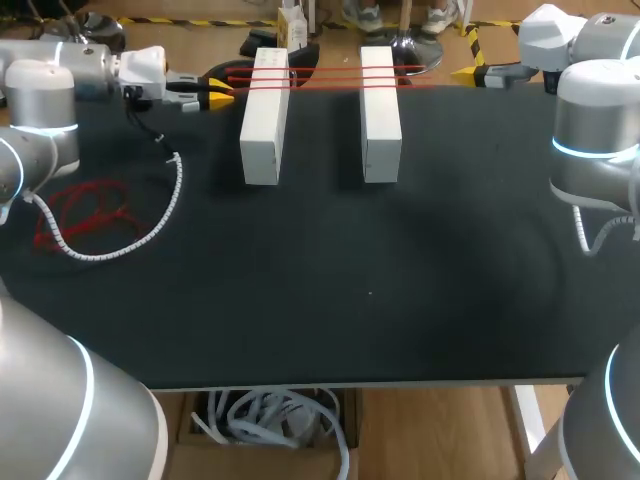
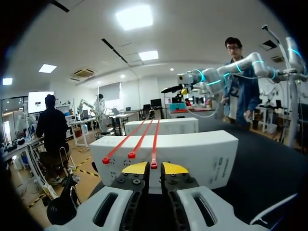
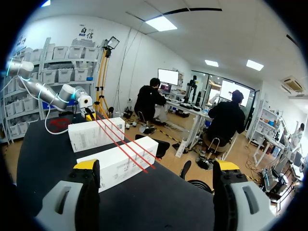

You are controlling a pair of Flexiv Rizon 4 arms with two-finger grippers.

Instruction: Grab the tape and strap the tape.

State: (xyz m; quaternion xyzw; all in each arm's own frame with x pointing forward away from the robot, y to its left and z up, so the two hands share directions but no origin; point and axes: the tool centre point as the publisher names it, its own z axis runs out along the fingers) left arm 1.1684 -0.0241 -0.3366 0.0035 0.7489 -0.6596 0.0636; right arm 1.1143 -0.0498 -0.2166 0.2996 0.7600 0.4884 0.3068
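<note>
tape [image 1: 325,76]: three red strips side by side, bridging the tops of two white boxes at the far side of the tabletop [image 1: 350,300]. Ends overhang both boxes. None is looped or fastened yet.

left pincer [image 1: 222,92] sits at the overhang past the left box [image 1: 265,120]. In the left wrist view its tips [image 2: 154,168] are pressed nearly together, with the end of the nearest strip [image 2: 155,144] in the slit. I read that as about to pinch it. Only the very end is between the tips.

right pincer [image 3: 156,166] is spread wide and holds nothing. It sits beyond the right box [image 1: 380,115], near the strips' free ends but apart from them.

Risks from here, my read:
- A shallow bite could let the end slip out on the first pull.
- The far end is free. A pull would drag the whole strip across the box tops rather than tension it.
- The strips lie just beside each other. Sliding one could sweep the others off or cross them.
- The boxes look light and are not fixed down. A sideways tug could shift or tip one and drop the bridge.
- The right side has to pick one thin end out of three close together, and its wide spread could take in the wrong strip or several.

Loose red strips [image 1: 80,215] lie on the tabletop by the left arm, well apart.
</note>
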